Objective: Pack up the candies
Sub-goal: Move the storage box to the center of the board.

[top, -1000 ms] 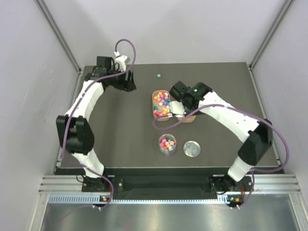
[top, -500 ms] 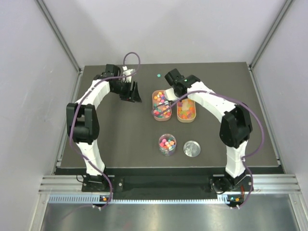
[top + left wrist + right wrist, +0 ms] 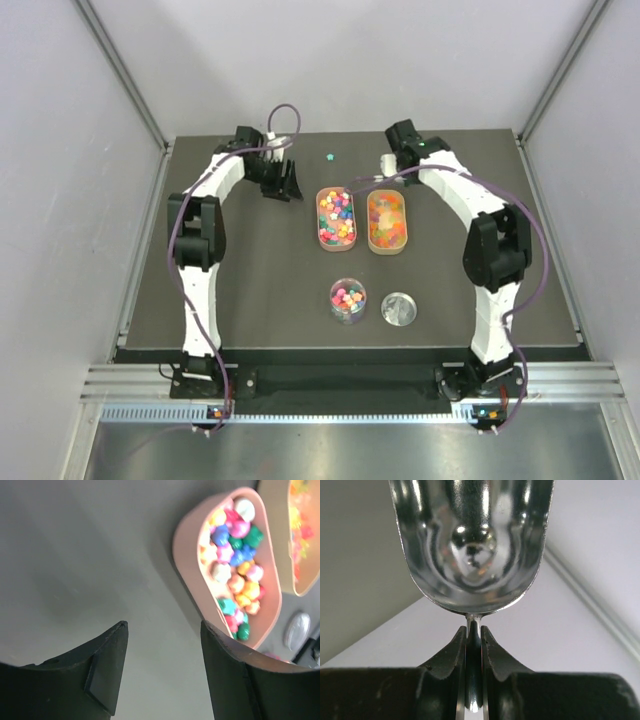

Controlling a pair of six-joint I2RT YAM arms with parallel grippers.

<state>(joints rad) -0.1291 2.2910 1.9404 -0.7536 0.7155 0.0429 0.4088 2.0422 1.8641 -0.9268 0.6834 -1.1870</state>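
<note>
My left gripper (image 3: 164, 630) hangs with its jaws parted and nothing between them, low over the dark table (image 3: 75, 555), just beside the far end of the pink oval tray (image 3: 186, 555). That tray holds a heap of the candies (image 3: 235, 575) in pink, blue, green, yellow and orange. A second oval tray (image 3: 387, 222) sits right alongside it, touching or nearly so, filled with mostly orange and yellow pieces. My right gripper (image 3: 473, 640) is clenched on the thin handle of the metal scoop (image 3: 470, 540), whose shiny bowl sticks out past my fingertips against the pale wall; seen from above, it sits beyond the far end of the second tray. Nearer my bases, a round clear jar (image 3: 348, 300) holds more candies, with its lid (image 3: 399, 309) lying flat just beside it. One stray green candy (image 3: 329, 156) lies alone on the far part of the table.
</note>
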